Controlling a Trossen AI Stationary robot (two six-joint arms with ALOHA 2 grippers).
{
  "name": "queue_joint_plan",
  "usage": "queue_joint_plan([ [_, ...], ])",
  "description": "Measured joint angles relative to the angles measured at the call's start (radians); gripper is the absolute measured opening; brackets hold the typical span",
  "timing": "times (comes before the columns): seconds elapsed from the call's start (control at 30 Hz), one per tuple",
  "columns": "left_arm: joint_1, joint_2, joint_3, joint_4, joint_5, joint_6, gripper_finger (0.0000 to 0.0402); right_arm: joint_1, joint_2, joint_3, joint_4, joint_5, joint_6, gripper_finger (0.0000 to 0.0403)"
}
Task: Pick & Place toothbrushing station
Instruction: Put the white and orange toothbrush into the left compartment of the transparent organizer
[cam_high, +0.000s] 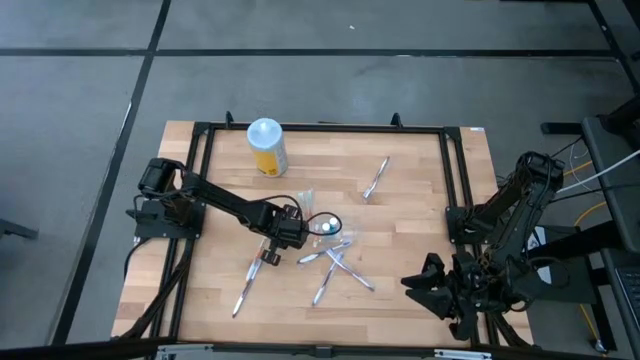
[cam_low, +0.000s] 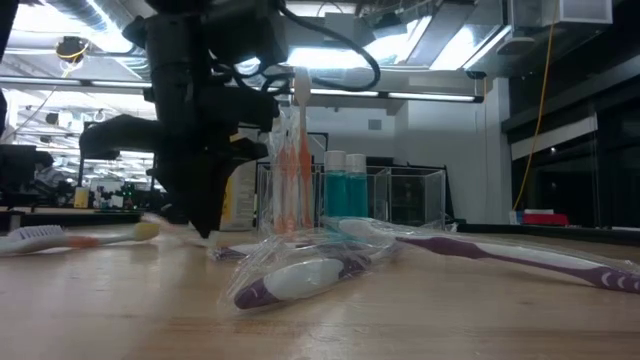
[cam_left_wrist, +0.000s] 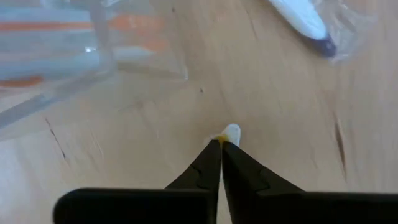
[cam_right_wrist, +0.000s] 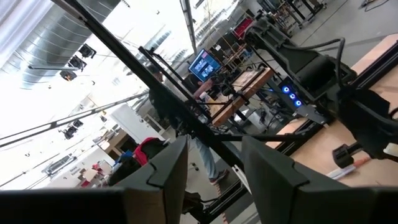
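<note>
Two fingers of my left gripper (cam_left_wrist: 221, 144) are pinched together, empty, above a whitish toothbrush (cam_left_wrist: 231, 132), its tip poking out just past them. Beside it stands the clear holder (cam_high: 325, 224) with orange brushes; more toothbrushes (cam_high: 335, 262) lie scattered just beyond. My right gripper (cam_right_wrist: 211, 163) waits well apart, fingers spread.

Pale wood-grain table (cam_high: 410, 230); black frame (cam_high: 320, 127). Yellow bottle (cam_high: 267, 150), white cap. Purple-and-white toothbrush (cam_low: 500, 255); white brush (cam_low: 75, 237) with orange handle. Clear holder (cam_low: 290, 180) with orange-and-white brushes. Two teal bottles (cam_low: 345, 195), possibly mouthwash. Dark arms.
</note>
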Motion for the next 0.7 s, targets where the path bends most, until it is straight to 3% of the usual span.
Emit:
queue_joint_plan([
  [0.7,-0.025,-0.094,0.096,-0.176,-0.015,-0.109,0.0004,0.000,0.000,0.000,0.006,-0.004,-0.027,0.0155],
])
